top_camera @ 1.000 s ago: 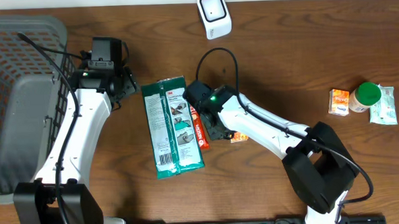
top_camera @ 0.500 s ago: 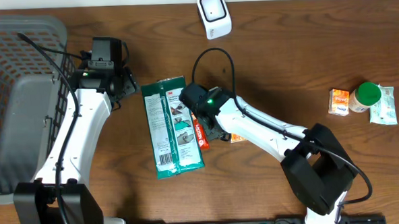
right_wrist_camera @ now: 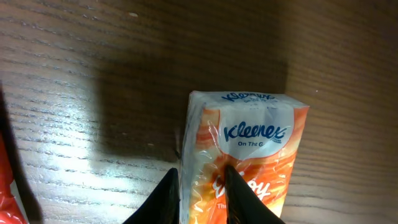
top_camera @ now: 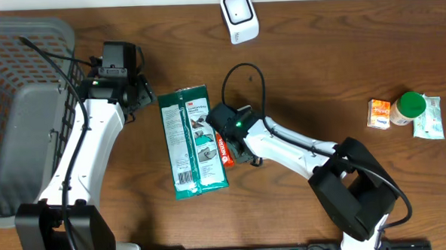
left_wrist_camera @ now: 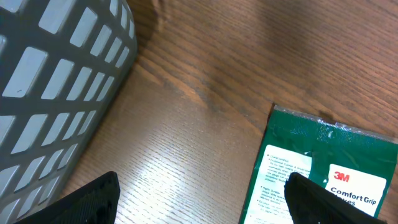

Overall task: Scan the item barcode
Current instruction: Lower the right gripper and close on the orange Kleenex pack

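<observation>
The Kleenex pack (right_wrist_camera: 249,140) lies flat on the wooden table (right_wrist_camera: 74,68), in the lower middle of the right wrist view. Its long axis runs up and down the frame, and the logo end points to the top edge.

The right gripper (right_wrist_camera: 200,179) is pinched onto the pack's left part, one finger at its left edge and the other pressed into its face. From overhead the pack is hidden beneath that gripper, at frame centre. It sits just right of a red packet (top_camera: 222,149) and a green 3M package (top_camera: 193,141).

The white scanner (top_camera: 238,16) stands at the top centre, well apart. The left gripper (left_wrist_camera: 202,186) hovers spread wide and empty beside the basket (top_camera: 23,43).
</observation>
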